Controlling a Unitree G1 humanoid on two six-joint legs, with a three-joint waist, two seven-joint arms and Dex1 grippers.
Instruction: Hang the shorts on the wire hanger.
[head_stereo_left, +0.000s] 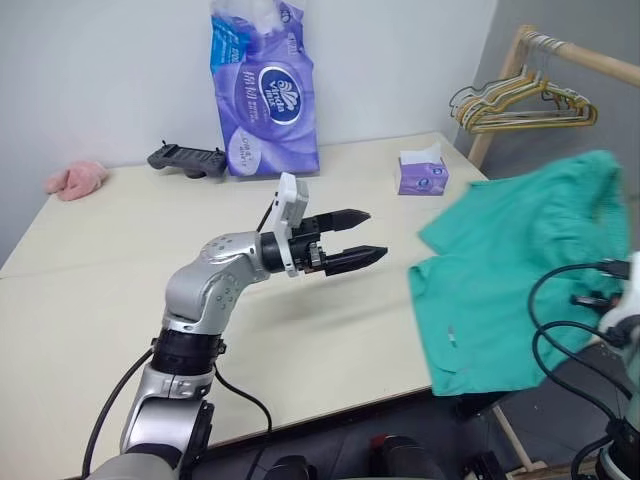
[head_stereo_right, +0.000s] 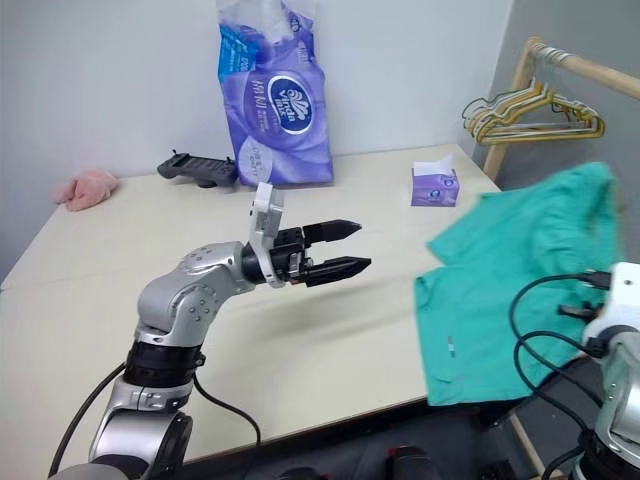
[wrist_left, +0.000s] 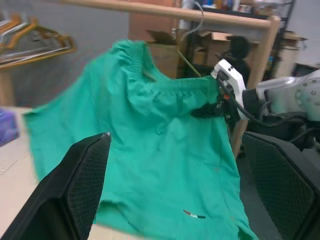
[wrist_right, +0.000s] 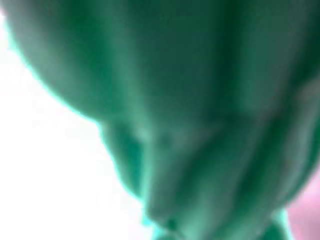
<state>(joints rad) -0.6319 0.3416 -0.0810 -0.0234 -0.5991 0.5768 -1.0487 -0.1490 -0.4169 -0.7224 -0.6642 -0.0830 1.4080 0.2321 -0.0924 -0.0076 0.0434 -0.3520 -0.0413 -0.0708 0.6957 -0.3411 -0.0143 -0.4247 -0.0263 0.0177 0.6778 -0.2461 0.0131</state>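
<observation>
The teal-green shorts (head_stereo_left: 510, 270) are spread over the table's right corner, and their far side is lifted up past the edge. In the left wrist view my right gripper (wrist_left: 202, 112) is shut on the gathered waistband of the shorts (wrist_left: 165, 150). Just above that waistband a short stretch of thin olive-gold wire, the wire hanger (wrist_left: 189, 63), pokes out. The rest of it is hidden by the cloth. My left gripper (head_stereo_left: 355, 237) hovers open over the middle of the table, pointing right toward the shorts, with nothing between its fingers. Teal cloth (wrist_right: 200, 100) sits close against the right wrist camera.
The pale table (head_stereo_left: 100, 290) carries a purple tissue-roll pack (head_stereo_left: 265, 90), a small purple tissue box (head_stereo_left: 421, 172), a black controller (head_stereo_left: 187, 158) and a pink fuzzy cloth (head_stereo_left: 75, 178). A wooden rail at the back right holds a bunch of hangers (head_stereo_left: 520, 100).
</observation>
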